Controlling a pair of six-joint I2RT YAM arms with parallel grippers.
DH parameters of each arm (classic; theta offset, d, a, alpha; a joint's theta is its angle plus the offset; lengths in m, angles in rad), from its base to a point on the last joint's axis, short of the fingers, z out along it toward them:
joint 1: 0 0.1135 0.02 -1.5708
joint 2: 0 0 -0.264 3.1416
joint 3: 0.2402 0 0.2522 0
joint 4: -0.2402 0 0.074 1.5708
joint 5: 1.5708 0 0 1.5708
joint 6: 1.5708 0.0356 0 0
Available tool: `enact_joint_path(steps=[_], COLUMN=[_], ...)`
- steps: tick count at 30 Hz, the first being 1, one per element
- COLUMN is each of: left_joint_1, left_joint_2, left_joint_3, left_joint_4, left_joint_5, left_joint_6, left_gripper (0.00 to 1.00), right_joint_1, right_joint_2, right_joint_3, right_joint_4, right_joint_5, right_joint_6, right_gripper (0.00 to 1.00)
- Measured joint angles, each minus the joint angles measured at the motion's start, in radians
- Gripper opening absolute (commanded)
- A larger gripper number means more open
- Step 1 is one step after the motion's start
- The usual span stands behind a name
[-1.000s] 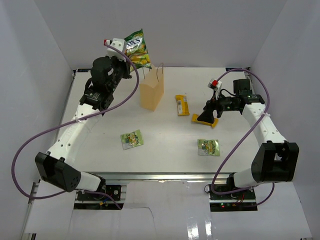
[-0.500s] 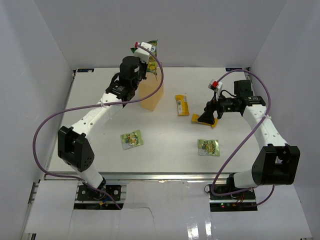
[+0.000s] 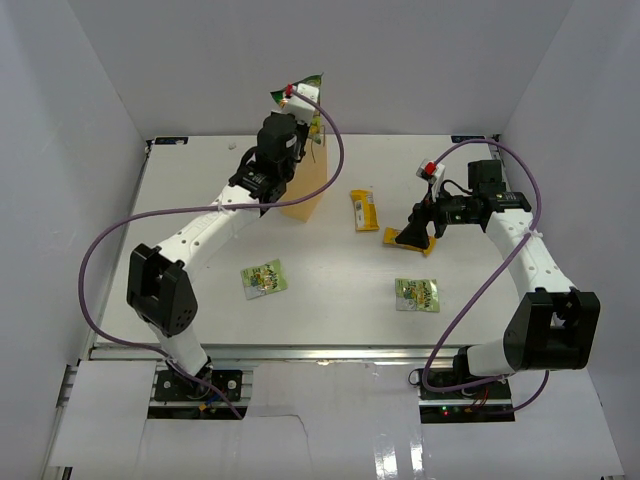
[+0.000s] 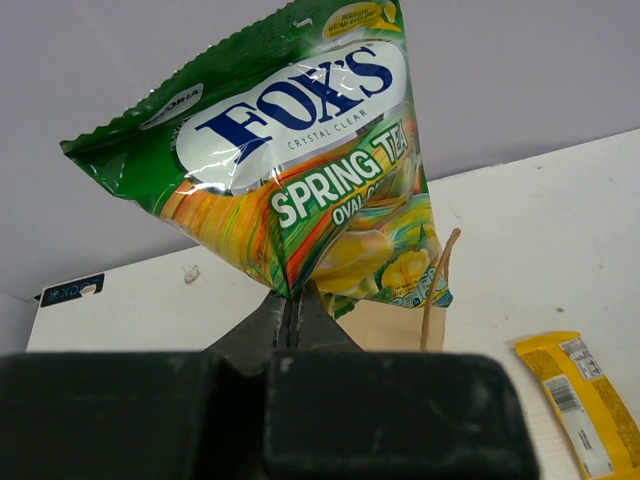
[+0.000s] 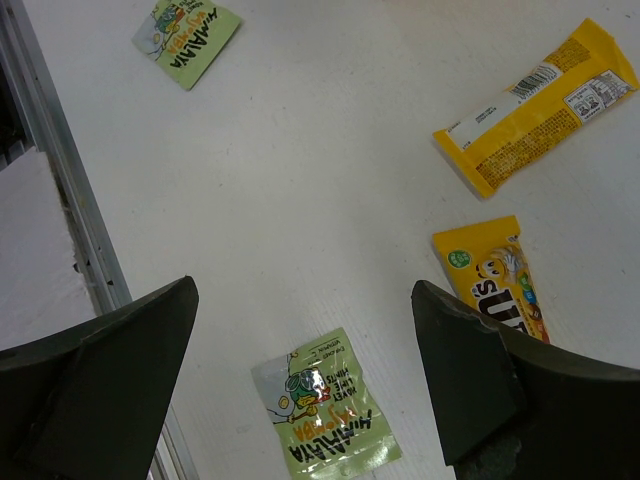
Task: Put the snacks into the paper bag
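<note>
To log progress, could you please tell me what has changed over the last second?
The left gripper, shut on the green packet, swung right and now holds it about over the bag. The right gripper stayed open in place, and the four other packets have not moved.

Glossy crinkled film Fox's candy bag [image 4: 300, 170], matt tan kraft paper bag [image 3: 308, 192], rough twine handle [image 4: 437, 290], glossy yellow candy-bar wrapper [image 5: 535, 105], smooth matt white counter [image 5: 330, 200].

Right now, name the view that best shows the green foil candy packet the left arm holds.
Left wrist: the green foil candy packet is large and readable, pinched between the fingers. Top external shows a small sliver; right wrist, nothing of it.
</note>
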Motion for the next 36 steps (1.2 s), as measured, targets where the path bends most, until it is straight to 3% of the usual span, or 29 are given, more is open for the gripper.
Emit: enact_joint_path(steps=[25, 29, 31, 34, 36], left_joint_1=[-0.017, -0.019, -0.019, -0.022, -0.026], left_joint_2=[0.111, 0.111, 0.111, 0.110, 0.108], left_joint_3=[0.007, -0.004, -0.014, -0.034, -0.047], left_joint_4=[0.012, 0.013, 0.014, 0.018, 0.018], left_joint_5=[-0.065, -0.065, -0.064, -0.056, -0.054], left_joint_6=[0.027, 0.017, 0.006, -0.006, -0.014], left_gripper=[0.01, 0.22, 0.38, 0.51, 0.54], right_joint_1=[0.000, 0.000, 0.000, 0.000, 0.000], right_joint_2=[0.005, 0.005, 0.005, 0.005, 0.005], right_joint_3=[-0.019, -0.022, -0.025, -0.028, -0.028], right_joint_4=[0.000, 0.000, 0.000, 0.000, 0.000], right_joint_5=[-0.002, -0.002, -0.002, -0.002, -0.003], right_joint_6=[-0.020, -0.021, -0.021, -0.021, -0.021], right_gripper=[0.94, 0.94, 0.94, 0.94, 0.94])
